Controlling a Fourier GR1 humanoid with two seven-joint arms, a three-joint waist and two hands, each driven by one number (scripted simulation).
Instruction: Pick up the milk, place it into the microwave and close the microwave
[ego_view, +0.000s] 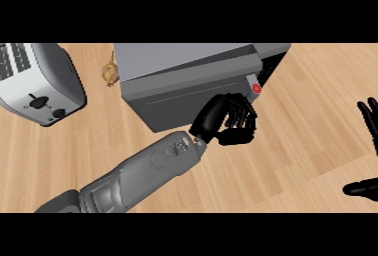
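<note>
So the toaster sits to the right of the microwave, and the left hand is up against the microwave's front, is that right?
Not quite. The head view shows the toaster sitting to the left of the microwave, not to its right. The rest holds: the left hand is up against the microwave's front.

You get one view only, from the robot's head, facing steeply down at the wooden counter. It sits close: the microwave fills the upper middle, and the toaster left of the microwave is cut off by the edge.
</note>
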